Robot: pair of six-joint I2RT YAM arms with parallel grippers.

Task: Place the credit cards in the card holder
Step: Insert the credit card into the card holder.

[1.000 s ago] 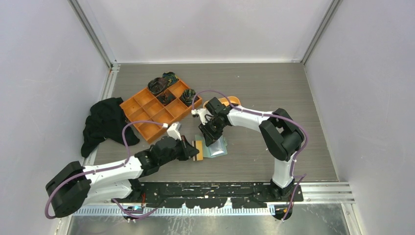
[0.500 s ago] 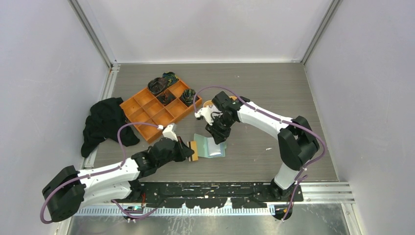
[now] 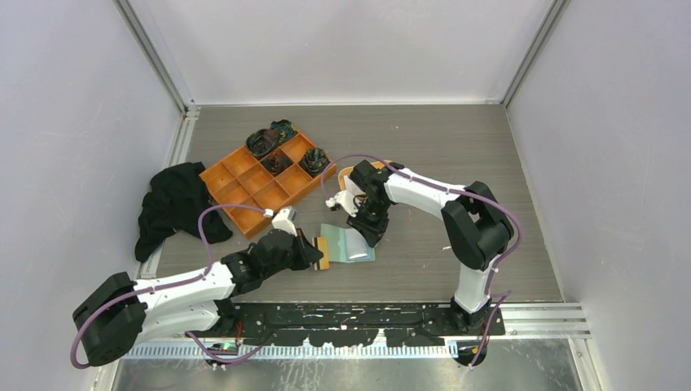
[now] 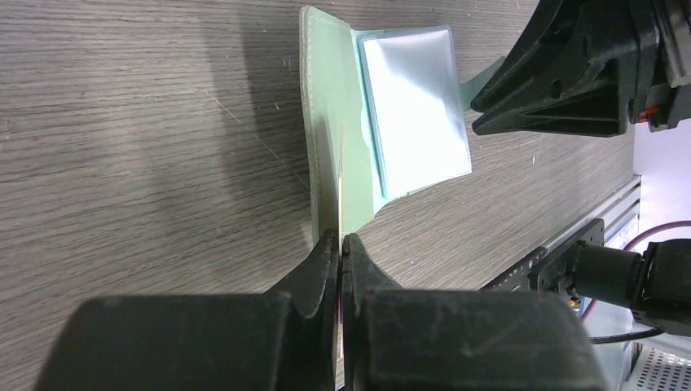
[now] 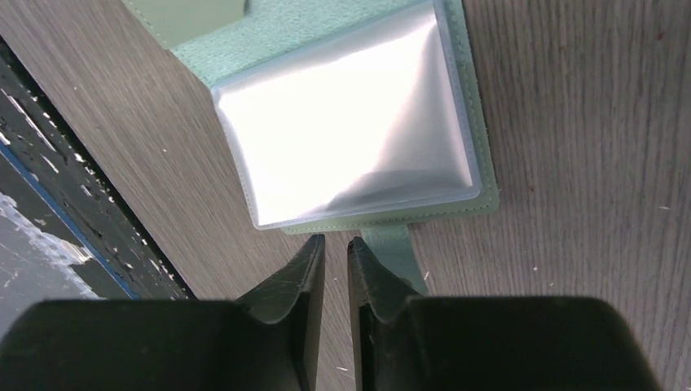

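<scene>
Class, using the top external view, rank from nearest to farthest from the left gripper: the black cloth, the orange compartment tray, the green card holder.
From the left gripper:
1. card holder, just to its right.
2. orange compartment tray, farther back and to the left.
3. black cloth, far left by the table edge.

Robot lab cell
Pale walls (image 3: 342, 49) box the bench (image 3: 456, 147); aluminium posts (image 3: 155, 57) at far corners, perforated rail (image 3: 367, 314) along near edge.
</scene>
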